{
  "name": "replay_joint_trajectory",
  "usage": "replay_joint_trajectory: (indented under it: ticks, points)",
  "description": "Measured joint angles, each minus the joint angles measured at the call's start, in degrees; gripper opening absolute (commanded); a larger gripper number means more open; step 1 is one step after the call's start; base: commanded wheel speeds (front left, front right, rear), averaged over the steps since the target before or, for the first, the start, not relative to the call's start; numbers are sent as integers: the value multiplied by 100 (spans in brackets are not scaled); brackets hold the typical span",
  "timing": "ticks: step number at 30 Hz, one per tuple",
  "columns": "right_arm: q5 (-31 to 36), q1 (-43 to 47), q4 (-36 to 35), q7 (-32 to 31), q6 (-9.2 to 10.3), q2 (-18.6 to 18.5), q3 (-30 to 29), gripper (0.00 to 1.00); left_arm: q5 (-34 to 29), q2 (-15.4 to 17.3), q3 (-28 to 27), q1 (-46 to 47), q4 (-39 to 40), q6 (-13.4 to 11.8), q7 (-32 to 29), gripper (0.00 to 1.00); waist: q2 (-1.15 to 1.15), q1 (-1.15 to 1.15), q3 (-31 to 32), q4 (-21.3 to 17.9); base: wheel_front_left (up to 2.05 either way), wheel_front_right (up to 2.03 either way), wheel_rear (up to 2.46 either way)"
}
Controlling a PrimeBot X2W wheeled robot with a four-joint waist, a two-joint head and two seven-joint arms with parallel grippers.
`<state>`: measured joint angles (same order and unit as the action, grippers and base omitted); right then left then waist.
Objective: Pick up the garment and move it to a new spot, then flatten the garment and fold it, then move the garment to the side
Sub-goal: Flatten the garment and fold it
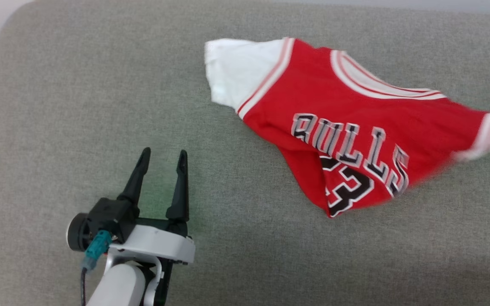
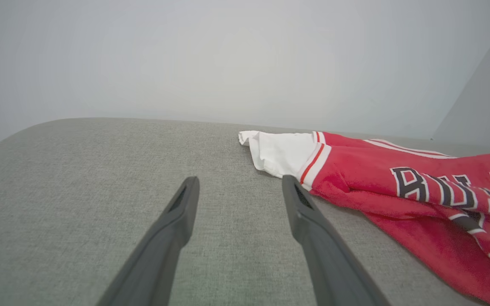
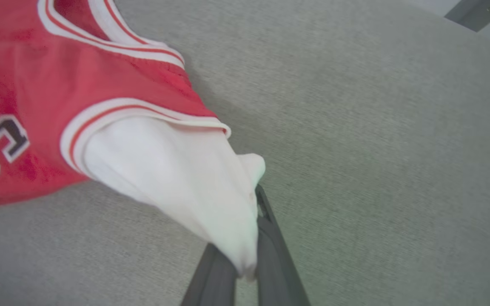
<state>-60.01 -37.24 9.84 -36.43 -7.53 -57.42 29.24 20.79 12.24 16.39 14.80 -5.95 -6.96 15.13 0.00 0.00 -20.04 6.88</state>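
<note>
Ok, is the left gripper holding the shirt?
No, the left gripper stands open over the grey surface, apart from the shirt.

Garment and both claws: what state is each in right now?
garment: rumpled, lettering side up, lying on the grey surface, not yet flattened or folded.
left claw: open, empty, apart from the garment.
right claw: shut on one white sleeve, which is drawn taut.
</note>
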Motion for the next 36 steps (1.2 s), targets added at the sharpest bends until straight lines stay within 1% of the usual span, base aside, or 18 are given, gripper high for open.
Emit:
replay_joint_trajectory:
  ticks: [2,5,7,10,12,14,16,17,18,19,22,25,29,32,36]
  points:
    - [27,38,258,-73,0,-123,-275,0,-33,-14,3,1,1,42,0,100,0,0,-29,-14,0,0,0]
    - [330,92,779,-88,0,-168,-533,0,-74,-29,21,28,-1,99,0,100,0,0,-101,6,0,0,0]
    - [549,100,1165,-29,0,-80,-637,0,-96,-42,26,71,-2,137,0,100,0,0,-156,37,0,0,0]
    - [795,88,1720,38,0,200,-721,0,-120,-71,25,134,-8,148,0,100,0,0,-238,95,0,0,0]
    - [959,72,2002,94,0,361,-754,0,-123,-80,21,140,-18,149,0,100,0,0,-291,127,0,0,0]
    - [1110,-5,2194,201,-1,434,-778,0,-138,-87,20,146,-23,151,0,100,0,0,-335,154,0,0,0]
    - [1225,-75,2332,421,0,528,-823,0,-159,-81,5,148,-31,151,0,100,0,0,-370,160,0,0,0]
    - [1283,-95,2380,586,0,586,-844,19,-174,-70,3,151,-51,151,0,100,0,0,-377,152,0,0,0]
    - [1338,-101,2402,772,0,637,-850,68,-177,-55,-1,152,-62,151,0,100,0,0,-376,138,0,0,0]
    - [1403,-106,2424,998,0,692,-859,100,-182,-25,-10,155,-64,151,0,100,0,0,-374,116,0,0,0]
    - [1624,-86,2451,1625,0,767,-858,100,-220,88,-47,207,-51,160,-11,100,0,0,-345,16,0,0,0]
    - [1628,61,2425,2093,0,797,-956,100,-255,247,-57,257,11,199,-131,100,0,0,-299,-113,0,0,0]
    - [1552,406,2067,2835,0,860,-1176,100,-334,558,-57,537,200,344,-406,100,0,0,-244,-327,0,0,0]
    - [1502,740,1492,3524,0,1033,-1330,100,-409,837,-26,910,360,535,-736,100,0,0,-226,-514,0,0,0]
    - [1560,1206,833,4306,0,1444,-1546,100,-420,1212,73,1631,360,960,-1381,100,0,0,-242,-805,0,0,0]
